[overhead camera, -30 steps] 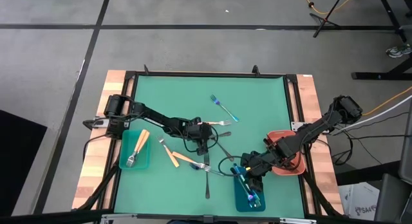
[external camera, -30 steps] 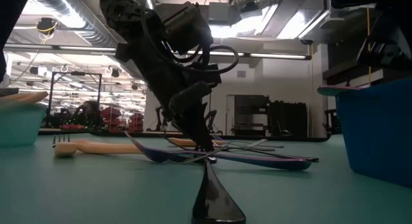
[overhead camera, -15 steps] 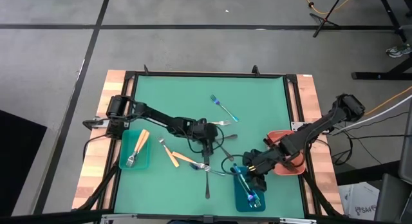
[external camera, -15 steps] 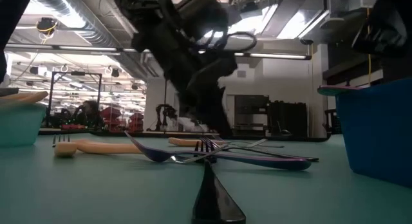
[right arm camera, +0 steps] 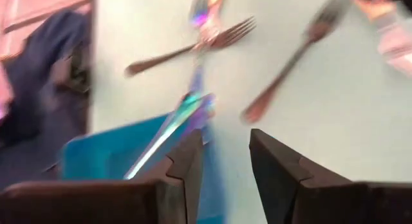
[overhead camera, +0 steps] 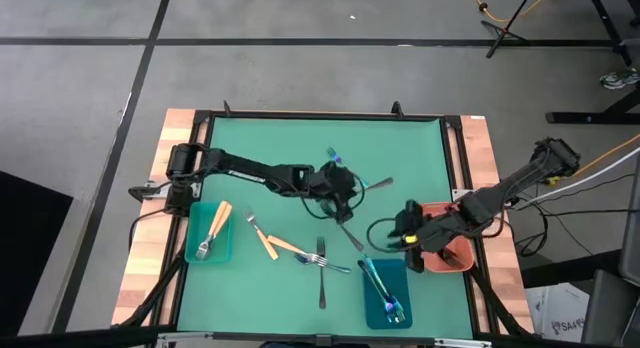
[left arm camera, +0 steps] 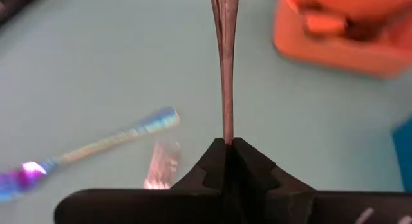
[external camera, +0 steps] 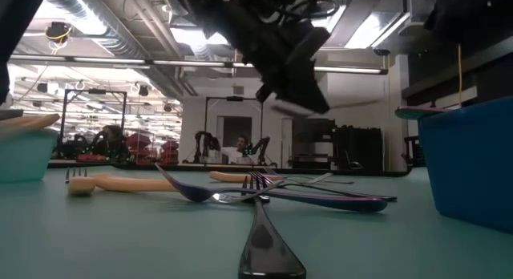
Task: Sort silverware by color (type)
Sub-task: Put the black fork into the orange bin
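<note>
From above we look straight down on the whole green counter (overhead camera: 290, 148), with both arms and grey floor around it. Our low camera sits at the counter's surface near one edge, facing level across it into the room behind; a dark fork (external camera: 268, 231) lies very close to that lens, and the same fork (overhead camera: 321, 278) shows from overhead. The left wrist camera looks along its own fingers (left arm camera: 212, 169), raised well above the counter, toward the orange tray (left arm camera: 341, 31) that the overhead view (overhead camera: 450, 250) shares. The right wrist camera looks past its fingers (right arm camera: 187, 166) at the blue tray (right arm camera: 109, 153), also seen from overhead (overhead camera: 395, 278).
</note>
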Tool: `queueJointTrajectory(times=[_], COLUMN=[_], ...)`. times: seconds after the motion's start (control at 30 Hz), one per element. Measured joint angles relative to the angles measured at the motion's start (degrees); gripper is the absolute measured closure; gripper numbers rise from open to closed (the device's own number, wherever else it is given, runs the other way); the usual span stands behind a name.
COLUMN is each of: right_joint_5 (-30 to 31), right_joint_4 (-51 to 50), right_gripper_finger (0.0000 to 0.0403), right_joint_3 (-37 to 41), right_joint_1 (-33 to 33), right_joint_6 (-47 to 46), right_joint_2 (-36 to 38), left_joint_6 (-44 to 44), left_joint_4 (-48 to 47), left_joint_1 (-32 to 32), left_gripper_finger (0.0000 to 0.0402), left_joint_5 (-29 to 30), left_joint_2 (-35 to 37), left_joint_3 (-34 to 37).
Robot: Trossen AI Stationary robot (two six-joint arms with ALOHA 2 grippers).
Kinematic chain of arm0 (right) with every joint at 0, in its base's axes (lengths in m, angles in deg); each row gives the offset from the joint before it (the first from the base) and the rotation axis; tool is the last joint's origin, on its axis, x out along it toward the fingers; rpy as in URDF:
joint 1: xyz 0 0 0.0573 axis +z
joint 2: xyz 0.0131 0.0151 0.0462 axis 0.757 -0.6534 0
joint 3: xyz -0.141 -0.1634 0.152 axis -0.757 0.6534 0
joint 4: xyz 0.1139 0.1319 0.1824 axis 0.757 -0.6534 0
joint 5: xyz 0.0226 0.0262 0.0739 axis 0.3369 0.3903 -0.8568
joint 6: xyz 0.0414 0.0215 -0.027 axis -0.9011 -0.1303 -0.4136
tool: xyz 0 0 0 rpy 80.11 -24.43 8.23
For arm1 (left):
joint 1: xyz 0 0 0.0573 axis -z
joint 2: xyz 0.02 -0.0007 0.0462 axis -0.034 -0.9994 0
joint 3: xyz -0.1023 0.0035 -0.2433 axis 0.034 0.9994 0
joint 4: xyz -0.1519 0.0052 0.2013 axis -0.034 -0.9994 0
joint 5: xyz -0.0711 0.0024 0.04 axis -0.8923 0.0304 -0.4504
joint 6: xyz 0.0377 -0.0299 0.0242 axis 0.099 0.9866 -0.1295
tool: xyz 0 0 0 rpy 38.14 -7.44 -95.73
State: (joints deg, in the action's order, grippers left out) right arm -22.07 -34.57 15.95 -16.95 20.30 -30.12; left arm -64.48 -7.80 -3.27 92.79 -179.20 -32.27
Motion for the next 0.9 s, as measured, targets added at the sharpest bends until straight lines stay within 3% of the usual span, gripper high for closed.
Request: queueJointTrajectory(times=[0.23, 0.47, 0.6, 0.9], right_joint_5=[20.68, 36.71, 41.28, 41.81], right_joint_4=[-5.17, -6.12, -6.1, -5.99], right_gripper_finger=[0.0283, 0.0283, 0.0283, 0.0283], right_joint_3=[-0.01, 0.0, 0.0, 0.0], right_joint_1=[-0.02, -0.02, -0.44, -8.06], right_joint_6=[0.03, 0.0, -0.02, -0.04], right_joint_2=[5.41, 10.51, 13.4, 16.05], left_joint_6=[-0.08, -0.08, -0.07, -0.09], left_joint_4=[3.58, 12.31, 16.5, 23.14], left_joint_1=[-3.95, -6.45, -7.1, -7.41], left_gripper_finger=[0.0391, 0.0391, 0.0391, 0.0391], left_joint_5=[1.74, 1.25, 1.25, 1.18], left_joint_2=[0.04, 0.15, 0.17, 0.17], left_joint_3=[-4.75, -6.02, -6.02, -6.02])
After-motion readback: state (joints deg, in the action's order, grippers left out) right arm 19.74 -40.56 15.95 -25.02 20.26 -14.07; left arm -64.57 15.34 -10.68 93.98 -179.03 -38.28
